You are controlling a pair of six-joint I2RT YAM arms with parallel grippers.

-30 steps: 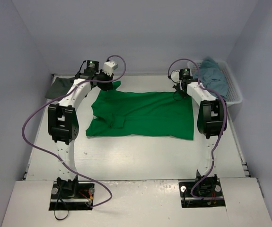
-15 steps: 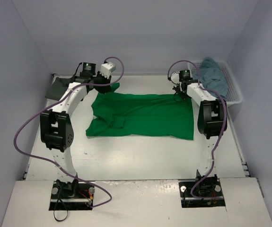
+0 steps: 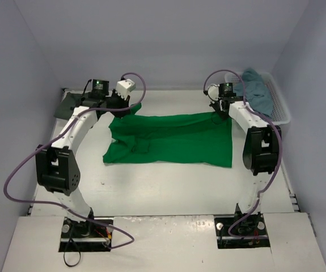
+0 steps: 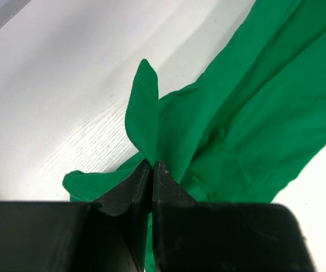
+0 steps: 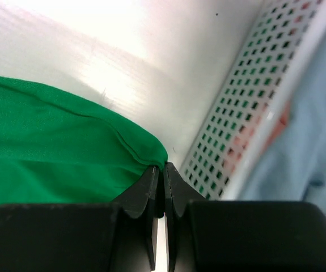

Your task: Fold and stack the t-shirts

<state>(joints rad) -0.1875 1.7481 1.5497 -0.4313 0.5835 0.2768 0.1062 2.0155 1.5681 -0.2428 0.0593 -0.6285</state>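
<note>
A bright green t-shirt [image 3: 174,139] lies spread across the middle of the table, its left side still bunched and folded over. My left gripper [image 3: 130,106] is shut on the shirt's far-left corner. The left wrist view shows the gripper [image 4: 153,164] pinching a raised peak of green cloth [image 4: 253,113]. My right gripper [image 3: 219,112] is shut on the far-right corner, where its tips [image 5: 164,168] nip the hem of the green t-shirt [image 5: 55,147]. A teal-blue t-shirt [image 3: 256,88] lies heaped in the basket. A dark grey t-shirt [image 3: 71,105] lies at the far left.
The white lattice basket [image 3: 282,110] stands at the far right; its wall [image 5: 248,96] is right beside my right gripper. Grey walls close in the table on three sides. Purple cables loop from both arms.
Both arms' elbows have swung outward and toward the near side, the left one most. Both grippers keep their hold, and the shirt's far edge has sagged a little toward the near side between them.
</note>
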